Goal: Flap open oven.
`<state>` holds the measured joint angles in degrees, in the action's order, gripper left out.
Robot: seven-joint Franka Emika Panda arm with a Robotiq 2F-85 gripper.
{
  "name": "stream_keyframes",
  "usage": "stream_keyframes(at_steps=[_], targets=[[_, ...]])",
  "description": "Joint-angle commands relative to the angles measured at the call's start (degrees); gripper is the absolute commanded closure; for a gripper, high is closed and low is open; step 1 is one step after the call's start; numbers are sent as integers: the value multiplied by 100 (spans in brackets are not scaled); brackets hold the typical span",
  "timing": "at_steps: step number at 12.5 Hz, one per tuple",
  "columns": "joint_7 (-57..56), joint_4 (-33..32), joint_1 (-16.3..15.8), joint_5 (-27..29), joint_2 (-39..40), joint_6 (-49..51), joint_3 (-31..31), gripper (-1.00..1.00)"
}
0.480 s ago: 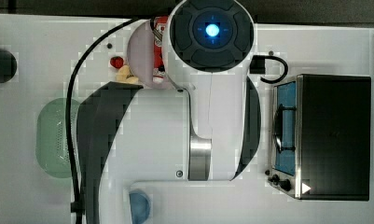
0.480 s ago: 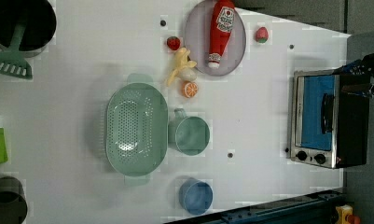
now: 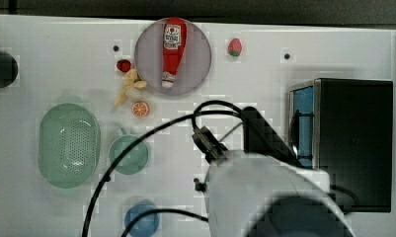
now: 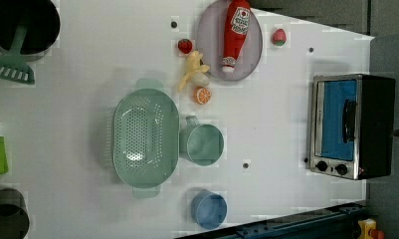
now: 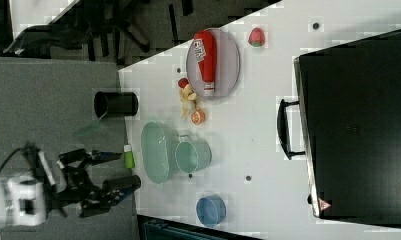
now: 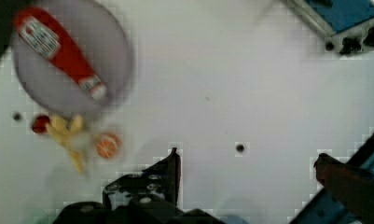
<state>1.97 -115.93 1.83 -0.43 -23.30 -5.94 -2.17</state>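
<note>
The oven (image 4: 353, 127) sat at the left view's right edge of the white counter (image 4: 271, 124), its blue glass door shut and facing the middle of the counter, the dark handle (image 4: 349, 121) running across the glass and 2 small black knobs (image 4: 331, 167) at the end nearer the left view's bottom. In the top view the same oven (image 3: 353, 143) stood at the top view's right, and the white arm (image 3: 264, 197) came in from the bottom edge beside it, with black cables looping over the counter. The gripper (image 6: 175, 163) showed in the wrist view above bare counter, well apart from the oven; its fingers (image 6: 174, 170) stood fully apart and held nothing.

Over on the purple plate (image 4: 254, 55) lay the red ketchup bottle (image 4: 235, 35), cap pointing toward the counter's middle. Just beside the plate sat a small red fruit (image 4: 185, 46), a banana (image 4: 194, 72) and an orange half (image 4: 203, 95). A strawberry (image 4: 279, 37) rested alone on the plate's other side. The green colander (image 4: 145, 137) stood touching or just beside the green cup (image 4: 203, 143), and a blue cup (image 4: 208, 209) sat near the left view's bottom edge. In the right view the oven's black top (image 5: 358, 125) and handle (image 5: 284, 129) faced the colander side.
</note>
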Motion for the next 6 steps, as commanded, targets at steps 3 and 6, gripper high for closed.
stream_keyframes(at_steps=[3, 6], targets=[[308, 127, -38, 8, 368, 10, 7, -40], [272, 50, -35, -2, 369, 11, -22, 32]])
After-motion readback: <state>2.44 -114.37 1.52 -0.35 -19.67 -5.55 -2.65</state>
